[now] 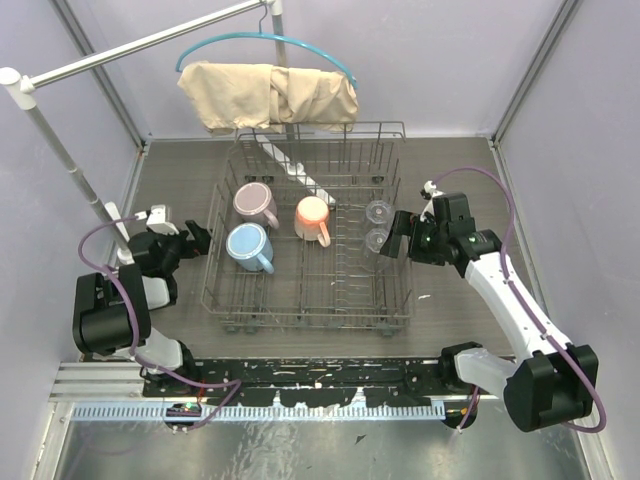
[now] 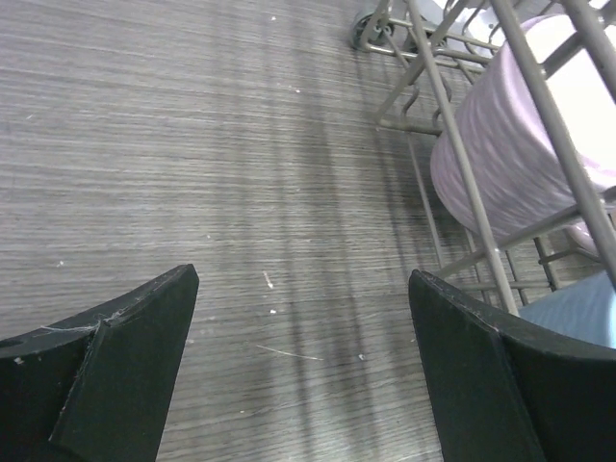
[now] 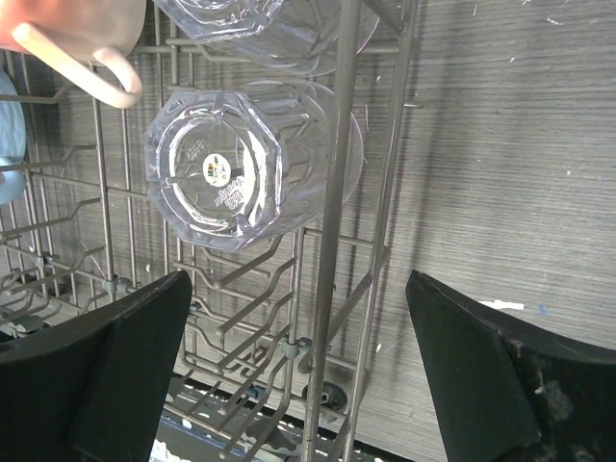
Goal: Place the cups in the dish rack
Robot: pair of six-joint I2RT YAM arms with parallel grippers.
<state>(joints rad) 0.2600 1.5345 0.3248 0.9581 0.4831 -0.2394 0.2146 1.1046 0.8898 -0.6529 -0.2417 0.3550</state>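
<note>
Five cups (image 1: 248,245) are sitting inside the dish rack (image 1: 310,319).
The left gripper (image 1: 200,238) and right gripper (image 1: 397,236) are hanging wide open beside it, holding nothing; wires are hiding parts of the cups.

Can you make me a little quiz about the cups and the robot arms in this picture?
1. How many cups sit in the dish rack?
2. True or false: the left gripper is open and holds nothing.
3. Which mug is nearest the two glasses? A pink mug, B orange mug, C blue mug.
Key: 1. five; 2. true; 3. B.
</note>
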